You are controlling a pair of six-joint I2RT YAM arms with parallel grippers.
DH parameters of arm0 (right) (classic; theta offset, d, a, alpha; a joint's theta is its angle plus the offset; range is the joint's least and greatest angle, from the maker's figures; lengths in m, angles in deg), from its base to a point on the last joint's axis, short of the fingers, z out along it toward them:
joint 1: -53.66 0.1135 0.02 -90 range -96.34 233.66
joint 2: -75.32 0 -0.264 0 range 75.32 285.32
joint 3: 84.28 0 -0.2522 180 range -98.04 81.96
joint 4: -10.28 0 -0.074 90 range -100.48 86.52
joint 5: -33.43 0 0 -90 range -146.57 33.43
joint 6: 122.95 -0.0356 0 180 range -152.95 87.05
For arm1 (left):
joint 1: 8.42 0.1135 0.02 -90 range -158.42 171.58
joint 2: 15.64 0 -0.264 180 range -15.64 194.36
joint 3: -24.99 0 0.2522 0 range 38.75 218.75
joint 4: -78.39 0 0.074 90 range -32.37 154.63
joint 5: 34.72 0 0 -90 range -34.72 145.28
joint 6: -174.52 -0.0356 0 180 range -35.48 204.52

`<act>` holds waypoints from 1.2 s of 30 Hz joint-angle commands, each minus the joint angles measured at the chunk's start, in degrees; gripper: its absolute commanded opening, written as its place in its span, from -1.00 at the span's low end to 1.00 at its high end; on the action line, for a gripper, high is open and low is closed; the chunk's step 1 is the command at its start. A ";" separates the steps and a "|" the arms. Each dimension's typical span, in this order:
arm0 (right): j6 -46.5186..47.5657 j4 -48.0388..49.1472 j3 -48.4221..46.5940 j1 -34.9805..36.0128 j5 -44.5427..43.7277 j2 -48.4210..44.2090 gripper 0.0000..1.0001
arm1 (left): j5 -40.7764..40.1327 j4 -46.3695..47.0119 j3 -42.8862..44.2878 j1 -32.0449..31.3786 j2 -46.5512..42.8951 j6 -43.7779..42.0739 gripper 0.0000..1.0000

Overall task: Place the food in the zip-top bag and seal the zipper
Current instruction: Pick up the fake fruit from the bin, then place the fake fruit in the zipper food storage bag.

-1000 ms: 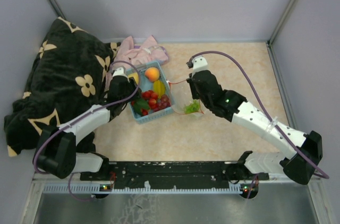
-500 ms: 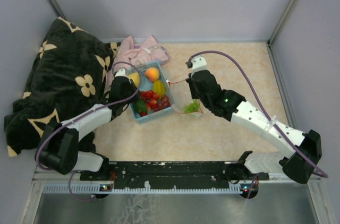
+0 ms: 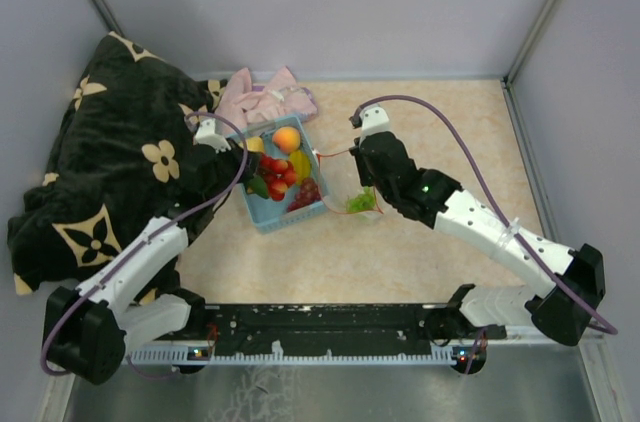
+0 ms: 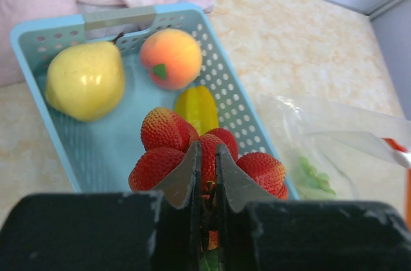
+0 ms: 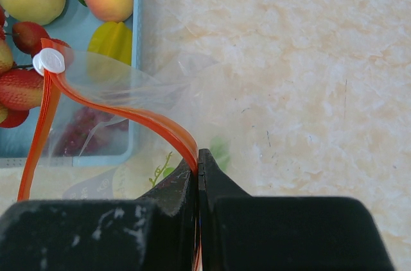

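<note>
My left gripper [image 4: 205, 150] [image 3: 243, 157] is shut on the stem of the red berry cluster [image 4: 192, 155] [image 3: 277, 170] and holds it above the light-blue basket. The yellow pear [image 4: 85, 81], orange peach [image 4: 171, 58] and yellow piece [image 4: 197, 109] lie in the basket; dark-red grapes [image 3: 306, 191] lie at its near end. My right gripper [image 5: 198, 155] [image 3: 362, 174] is shut on the red-orange zipper [image 5: 128, 117] of the clear zip-top bag [image 5: 186, 91] and holds it up, mouth open toward the basket. The white slider [image 5: 49, 61] sits at the zipper's far end. Green grapes [image 3: 361, 202] lie inside the bag.
The light-blue basket [image 3: 262, 219] [image 4: 38, 33] stands mid-table between the arms. A pink cloth [image 3: 265, 97] lies behind it. A black flowered cushion [image 3: 110, 142] fills the left side under my left arm. Grey walls close the table at the back and right.
</note>
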 commanded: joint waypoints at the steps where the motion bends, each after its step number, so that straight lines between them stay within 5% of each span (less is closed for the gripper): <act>1: 0.33 3.13 -2.40 0.68 -1.05 0.02 -1.00 | 4.77 3.52 0.06 0.37 -5.08 -1.32 -1.00; 13: 0.15 2.82 -2.85 0.70 -0.89 0.12 -1.00 | 16.95 8.85 0.44 -0.82 -16.04 3.06 -1.00; 22: -0.36 2.60 -3.07 0.76 -0.12 0.20 -1.00 | 23.35 22.77 -2.67 -4.60 -16.92 6.78 -1.00; 36: -0.63 2.42 -3.32 0.72 0.78 0.28 -1.00 | 18.96 35.90 -2.32 -18.28 -8.57 2.05 -1.00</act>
